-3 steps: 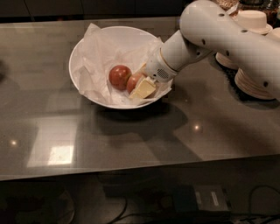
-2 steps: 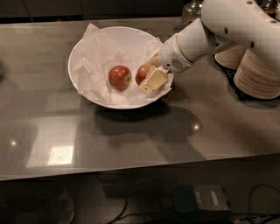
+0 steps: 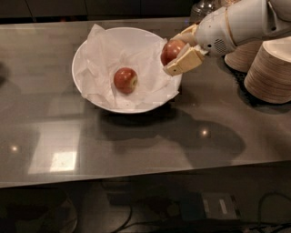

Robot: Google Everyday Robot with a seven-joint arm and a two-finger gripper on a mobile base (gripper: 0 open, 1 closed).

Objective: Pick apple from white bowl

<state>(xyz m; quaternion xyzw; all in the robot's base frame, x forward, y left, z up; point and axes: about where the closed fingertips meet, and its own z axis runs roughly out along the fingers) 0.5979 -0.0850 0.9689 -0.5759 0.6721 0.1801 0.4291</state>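
The white bowl (image 3: 84, 86) with its crumpled paper liner sits on the dark counter, left of centre. One red apple (image 3: 125, 80) lies in the middle of it. My gripper (image 3: 178, 51) hangs over the bowl's right rim, shut on a second red apple (image 3: 171, 51), which it holds in the air above the rim. The cream fingers (image 3: 185, 62) clamp the apple from the near and far sides. The white arm reaches in from the upper right.
Stacks of tan disposable bowls (image 3: 272, 73) stand at the right edge of the counter, close under my arm. A glass object (image 3: 203, 7) stands at the back. The counter's front edge runs along the bottom.
My gripper has risen out of the bowl and moved right with one apple in it. The other apple has stayed in the bowl.
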